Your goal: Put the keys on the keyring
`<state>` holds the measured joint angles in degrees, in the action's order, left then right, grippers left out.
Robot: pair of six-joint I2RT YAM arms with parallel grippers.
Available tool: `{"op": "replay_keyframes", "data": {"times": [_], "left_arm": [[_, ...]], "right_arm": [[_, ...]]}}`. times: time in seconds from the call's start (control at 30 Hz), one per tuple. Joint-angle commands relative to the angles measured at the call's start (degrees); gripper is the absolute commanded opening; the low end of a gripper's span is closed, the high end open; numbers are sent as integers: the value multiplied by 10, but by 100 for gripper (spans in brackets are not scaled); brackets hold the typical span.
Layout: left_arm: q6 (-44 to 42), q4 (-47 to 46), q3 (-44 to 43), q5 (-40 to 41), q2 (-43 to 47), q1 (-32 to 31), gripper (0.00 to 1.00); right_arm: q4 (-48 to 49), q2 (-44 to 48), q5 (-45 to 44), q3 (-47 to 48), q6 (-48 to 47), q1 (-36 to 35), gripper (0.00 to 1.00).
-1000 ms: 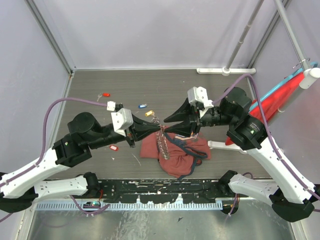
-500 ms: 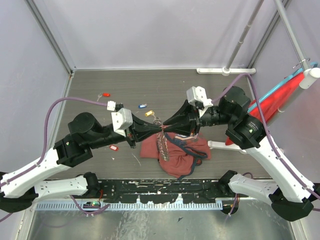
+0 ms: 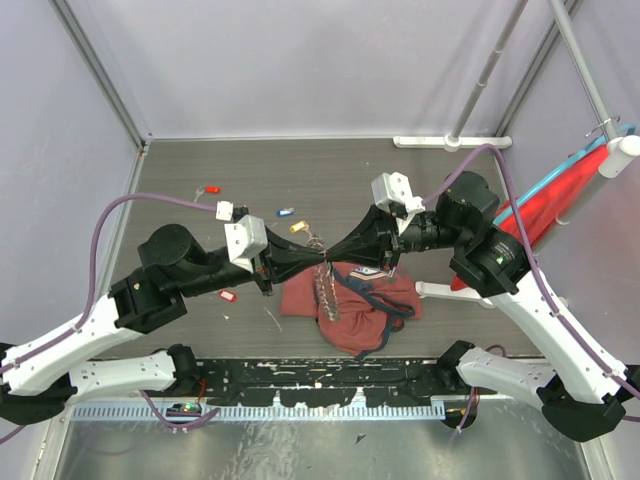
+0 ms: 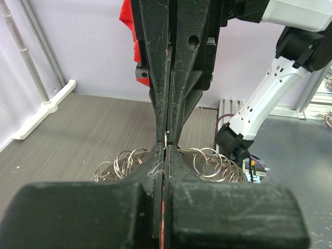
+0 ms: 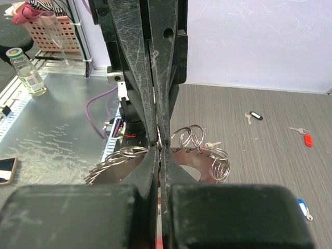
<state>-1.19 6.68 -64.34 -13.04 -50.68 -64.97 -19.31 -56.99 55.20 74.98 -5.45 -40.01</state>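
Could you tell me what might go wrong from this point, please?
1. The left fingers and right fingers pinch the thin keyring tip to tip; it may slip and drop onto the red cloth bag.
2. With both arms occupied, nothing can fetch the loose keys on the table.

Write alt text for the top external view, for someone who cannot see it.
From above, the left gripper and right gripper meet tip to tip, both shut, at the keyring, which trails over a dark-red cloth bag. Loose keys lie scattered on the grey table beyond.
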Motion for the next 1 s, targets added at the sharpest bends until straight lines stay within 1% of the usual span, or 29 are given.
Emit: {"op": "replay_keyframes", "data": {"times": [0.0, 0.1, 0.13, 0.27, 0.43, 0.5, 0.63, 0.8, 0.9, 0.97], "left_arm": [[0, -35, -4, -5, 3, 0, 3], [-20, 6, -14, 12, 13, 0, 20], [-27, 21, -18, 17, 19, 0, 23], [-45, 71, -21, 45, 41, 0, 32], [-49, 119, -21, 73, 52, -1, 40], [-44, 121, -15, 74, 54, 0, 48], [-29, 105, 6, 78, 63, -1, 50], [-19, 93, 23, 81, 68, 0, 50], [-15, 92, 31, 80, 69, 0, 48], [-12, 102, 32, 79, 70, 0, 46]], "right_arm": [[1, 4, -20, 11, -7, -1, 1], [-52, -4, -47, 36, -26, -1, 1], [-75, -8, -53, 46, -34, -1, 1], [-188, -29, -90, 98, -70, -1, 1], [-297, -50, -148, 159, -86, -2, 1], [-338, -60, -180, 184, -90, -3, 1], [-419, -88, -270, 235, -87, -38, 1], [-513, -151, -436, 270, -57, -152, 1], [-551, -186, -492, 278, -44, -193, 0], [-552, -189, -505, 279, -41, -204, 0]]}}
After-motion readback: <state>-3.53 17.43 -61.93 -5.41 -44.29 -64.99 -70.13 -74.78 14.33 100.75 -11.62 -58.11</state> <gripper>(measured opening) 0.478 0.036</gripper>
